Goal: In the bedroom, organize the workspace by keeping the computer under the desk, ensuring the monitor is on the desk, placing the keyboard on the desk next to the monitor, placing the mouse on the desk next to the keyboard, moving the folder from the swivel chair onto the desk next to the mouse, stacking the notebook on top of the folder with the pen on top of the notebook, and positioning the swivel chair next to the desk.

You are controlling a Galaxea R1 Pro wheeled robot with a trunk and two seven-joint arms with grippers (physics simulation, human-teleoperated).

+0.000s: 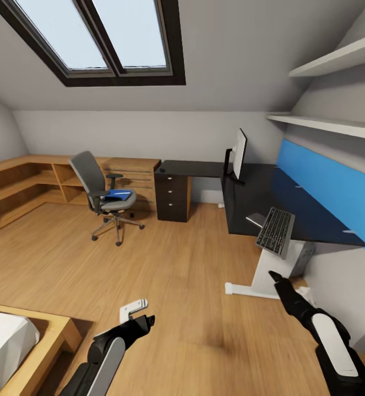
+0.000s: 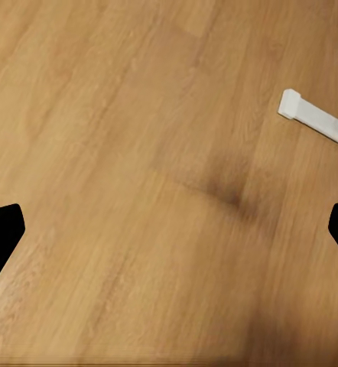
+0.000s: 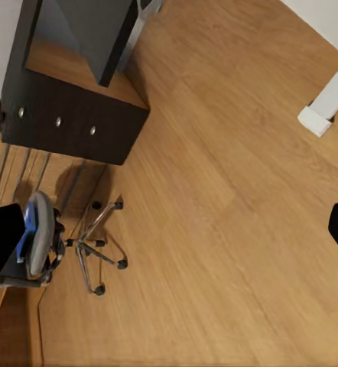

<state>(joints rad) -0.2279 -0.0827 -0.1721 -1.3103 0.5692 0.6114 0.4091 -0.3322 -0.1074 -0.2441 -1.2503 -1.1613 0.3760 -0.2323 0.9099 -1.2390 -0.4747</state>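
Attic bedroom (image 1: 215,66): keyboard (image 1: 276,231) overhanging desk (image 1: 259,192).

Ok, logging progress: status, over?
Left gripper, right gripper open, empty. Folder on chair. Keyboard overhanging desk edge. Floor path open.

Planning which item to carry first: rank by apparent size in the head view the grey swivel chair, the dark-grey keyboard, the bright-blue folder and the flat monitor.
1. Grey swivel chair.
2. Flat monitor, seen nearly edge-on.
3. Dark-grey keyboard, though it sits nearer the camera, so unsure against the monitor.
4. Bright-blue folder on the seat, farthest and partly hidden.
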